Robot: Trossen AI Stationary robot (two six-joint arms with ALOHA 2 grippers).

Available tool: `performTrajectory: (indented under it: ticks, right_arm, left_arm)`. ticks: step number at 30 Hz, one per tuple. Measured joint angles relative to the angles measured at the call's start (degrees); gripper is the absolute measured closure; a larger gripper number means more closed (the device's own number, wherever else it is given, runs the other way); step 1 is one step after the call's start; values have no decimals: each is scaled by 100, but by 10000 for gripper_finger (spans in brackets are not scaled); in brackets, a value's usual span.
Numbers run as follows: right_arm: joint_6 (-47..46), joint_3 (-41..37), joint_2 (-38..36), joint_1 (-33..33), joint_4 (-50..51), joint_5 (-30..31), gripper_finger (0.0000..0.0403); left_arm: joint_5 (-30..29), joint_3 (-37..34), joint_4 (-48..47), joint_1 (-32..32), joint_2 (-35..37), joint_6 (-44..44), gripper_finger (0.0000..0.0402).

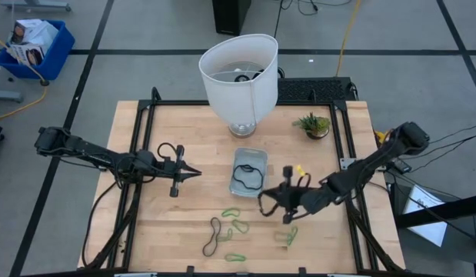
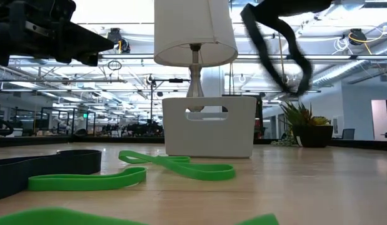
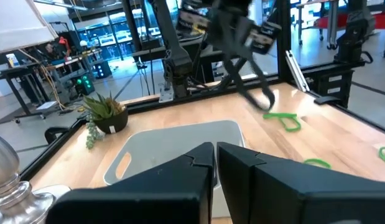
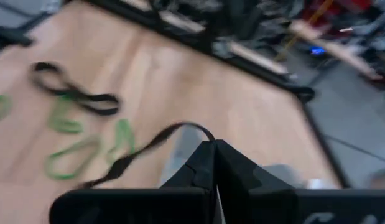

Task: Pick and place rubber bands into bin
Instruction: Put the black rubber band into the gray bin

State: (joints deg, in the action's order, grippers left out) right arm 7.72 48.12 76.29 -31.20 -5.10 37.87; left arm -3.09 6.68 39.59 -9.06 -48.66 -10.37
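Note:
The bin (image 1: 249,171) is a shallow pale tray at mid-table, below the white lamp, with one black rubber band (image 1: 247,178) lying in it. My right gripper (image 1: 264,200) hovers just to the right of the bin's near corner, shut on another black rubber band (image 3: 254,68) that dangles under it. Several green bands (image 1: 231,213) and one more black band (image 1: 213,237) lie flat on the wood nearer the front edge. My left gripper (image 1: 195,172) waits shut to the left of the bin, pointing at it. My right gripper pinches the black band's upper part (image 4: 191,128) between its two shut fingertips. The fingers come from the table's right side, slanting a little downward. The band hangs slack below them as a long loop (image 2: 282,47), lifted clear of the table.
A white lamp (image 1: 239,77) on a glass foot stands just behind the bin. A small potted plant (image 1: 313,125) sits at the far right. A green band (image 1: 291,235) lies under the right arm. Black frame rails run along the table's sides.

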Motion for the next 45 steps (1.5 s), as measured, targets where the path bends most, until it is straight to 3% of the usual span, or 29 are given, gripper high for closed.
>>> performTrajectory:
  ticks: [3, 9, 17, 23, 37, 45]
  right_arm:
    - [237, -352, -252, 0, -383, 275, 401]
    - [302, -1359, -785, 4, -1288, 272, 402]
    - [269, -2901, -1639, 16, -3162, 803, 402]
    - [391, -3657, -1856, 17, -4652, 1034, 402]
    - [621, -3625, -1528, 575, -5807, 977, 402]
    - [699, -2728, -888, 1380, -5351, -216, 402]
  left_arm:
    - [0, 0, -101, 2, -2, 0, 373]
    - [-2, 0, -206, 2, -2, -223, 373]
    - [-287, 0, -257, 2, -2, -309, 373]
    - [-448, 0, -257, 2, 0, -315, 373]
    - [-455, 0, -241, 2, -1, -313, 373]
    - [-508, 0, -202, 2, -2, -313, 373]
